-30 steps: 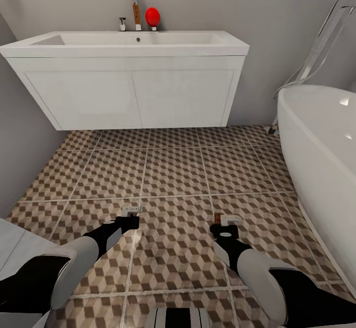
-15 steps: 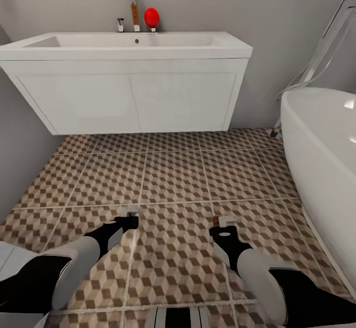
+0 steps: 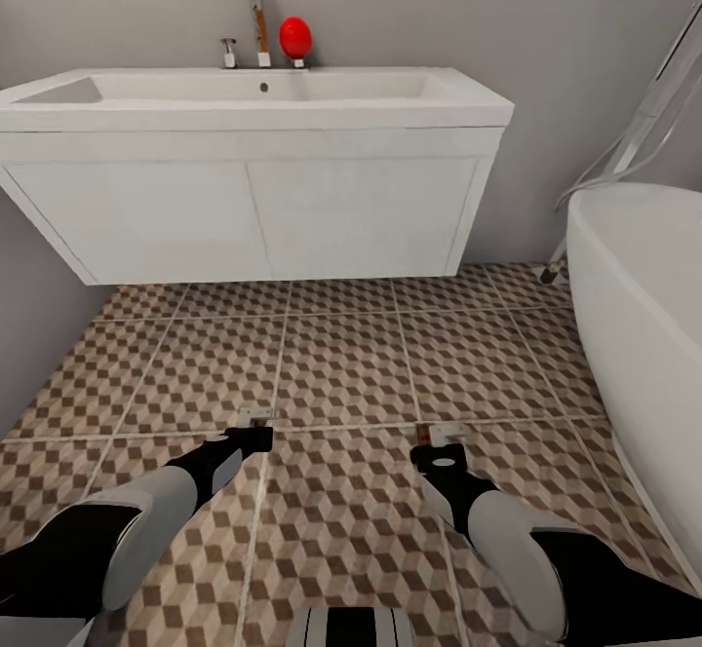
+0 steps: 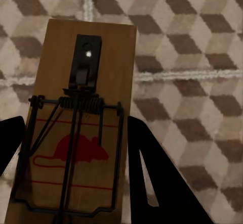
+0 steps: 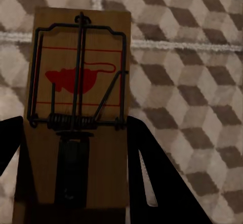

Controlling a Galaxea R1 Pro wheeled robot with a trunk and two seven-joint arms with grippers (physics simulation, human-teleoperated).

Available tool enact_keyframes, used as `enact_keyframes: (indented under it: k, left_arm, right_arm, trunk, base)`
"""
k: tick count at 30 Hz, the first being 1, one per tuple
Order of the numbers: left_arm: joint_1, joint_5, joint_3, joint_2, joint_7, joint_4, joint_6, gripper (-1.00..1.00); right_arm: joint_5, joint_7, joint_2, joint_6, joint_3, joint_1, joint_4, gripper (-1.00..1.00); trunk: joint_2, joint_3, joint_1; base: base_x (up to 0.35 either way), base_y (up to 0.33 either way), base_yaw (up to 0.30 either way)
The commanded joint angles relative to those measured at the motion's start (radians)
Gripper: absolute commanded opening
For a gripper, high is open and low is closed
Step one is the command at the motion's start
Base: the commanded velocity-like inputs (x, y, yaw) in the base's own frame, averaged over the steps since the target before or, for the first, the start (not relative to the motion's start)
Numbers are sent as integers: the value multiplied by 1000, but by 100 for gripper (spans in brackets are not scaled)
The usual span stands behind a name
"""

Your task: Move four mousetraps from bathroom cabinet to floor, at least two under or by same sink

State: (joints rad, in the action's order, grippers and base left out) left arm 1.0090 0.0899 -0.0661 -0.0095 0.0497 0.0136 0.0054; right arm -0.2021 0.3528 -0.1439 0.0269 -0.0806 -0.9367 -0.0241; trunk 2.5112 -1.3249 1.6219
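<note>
The sink [image 3: 258, 106] looms nearer as the robot rolls forward. The left gripper [image 3: 255, 426] clamps one mousetrap [image 4: 76, 128]; the right gripper [image 3: 441, 440] clamps another mousetrap [image 5: 78, 118], both above the bathroom floor [image 3: 341, 364].

Sink [image 3: 263, 101]: far, against wall. Bathtub [image 3: 643, 316]: right. Floor [image 3: 341, 364]: between, near. Left gripper [image 3: 255, 425] and right gripper [image 3: 439, 437]: near, side by side, each holding a mousetrap [image 4: 81, 128] [image 5: 81, 107] over floor.

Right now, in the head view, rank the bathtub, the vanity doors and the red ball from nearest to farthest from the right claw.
1. Bathtub, right of the right claw.
2. Vanity doors, ahead below the basin.
3. Red ball, on the sink's back ledge beside the tap.
</note>
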Motion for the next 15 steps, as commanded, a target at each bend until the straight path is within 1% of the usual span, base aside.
enact_keyframes:
  k: [1, 15]
  left_arm:
    - [0, 6, -7, 0, 2, 0, 1, -100]
    - [0, 7, -6, 1, 2, 0, 1, -100]
  right_arm:
    - [-6, 3, 0, 7, -8, -1, 1, -100]
    - [-7, 3, -1, 13, -8, -1, 1, -100]
  trunk:
    - [0, -1, 0]
    - [0, -1, 0]
  base:
    - [190, 0, 0]
    - [161, 0, 0]
